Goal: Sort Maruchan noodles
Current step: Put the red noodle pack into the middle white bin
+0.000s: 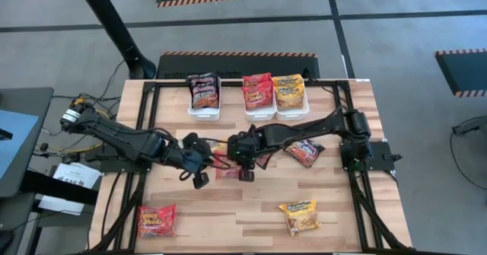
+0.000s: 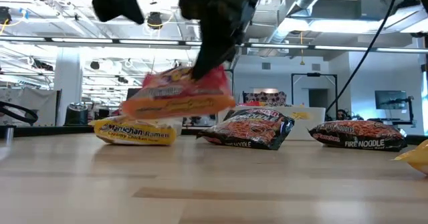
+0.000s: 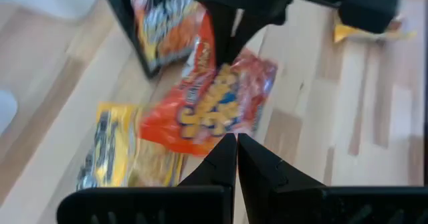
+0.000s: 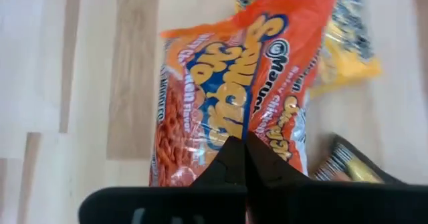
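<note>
My right gripper [image 4: 245, 150] is shut on a red Maruchan packet [image 2: 177, 93], which is lifted above the middle of the table. A yellow packet [image 2: 134, 132] lies flat on the wood just below it. My left gripper [image 3: 236, 147] hovers shut and holds nothing, close beside the red packet [image 3: 214, 107] on its left side [image 1: 208, 164]. Two dark packets [image 2: 254, 127] [image 2: 358, 134] lie flat farther right. Three white bins [image 1: 204, 112] at the far edge hold more packets. My right gripper pinches the red packet by one edge [image 4: 249, 132] between its two fingers. The fingers come from above, slanting down from the table's right. The packet hangs below them, tilted, clear of the table and of the yellow packet [image 4: 348, 47].
A red packet [image 1: 157, 219] lies near the front left corner and a yellow one [image 1: 299, 215] at the front right. A dark packet [image 1: 304, 151] lies under the right arm. Black frame rails [image 1: 144, 125] run along the table's sides and far edge.
</note>
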Controlling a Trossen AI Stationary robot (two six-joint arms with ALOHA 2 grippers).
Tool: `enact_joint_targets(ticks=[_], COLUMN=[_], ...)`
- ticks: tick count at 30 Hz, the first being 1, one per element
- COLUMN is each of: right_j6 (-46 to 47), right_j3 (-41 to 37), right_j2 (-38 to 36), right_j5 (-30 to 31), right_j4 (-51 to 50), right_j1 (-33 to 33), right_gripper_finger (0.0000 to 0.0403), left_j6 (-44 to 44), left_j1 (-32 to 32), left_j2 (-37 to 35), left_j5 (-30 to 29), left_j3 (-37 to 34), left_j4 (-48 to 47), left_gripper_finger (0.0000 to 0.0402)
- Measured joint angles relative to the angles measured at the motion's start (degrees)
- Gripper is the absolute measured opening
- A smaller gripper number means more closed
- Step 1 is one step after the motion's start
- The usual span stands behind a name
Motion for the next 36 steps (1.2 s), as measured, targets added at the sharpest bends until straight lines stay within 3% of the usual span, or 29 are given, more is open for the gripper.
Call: enact_joint_targets(ticks=[11, 29, 36], right_j6=[-9.94, -28.81, -36.91], right_j3=[0.33, 0.31, 0.34], right_j2=[-6.25, -10.68, -9.99], right_j5=[12.16, 14.24, 13.27], right_j4=[-8.94, -11.48, -10.8], right_j1=[-5.89, -29.22, -34.3], right_gripper_finger=[0.0003, 0.0003, 0.0003], left_j6=[4.74, 11.36, 11.97], left_j1=[4.18, 19.82, 24.78], left_j2=[-0.02, -6.87, -8.39], left_j5=[-1.21, -0.99, -1.01], left_j3=[-0.25, -0.22, -0.22], left_j4=[7.16, 7.79, 7.62], left_gripper_finger=[0.0, 0.0, 0.0])
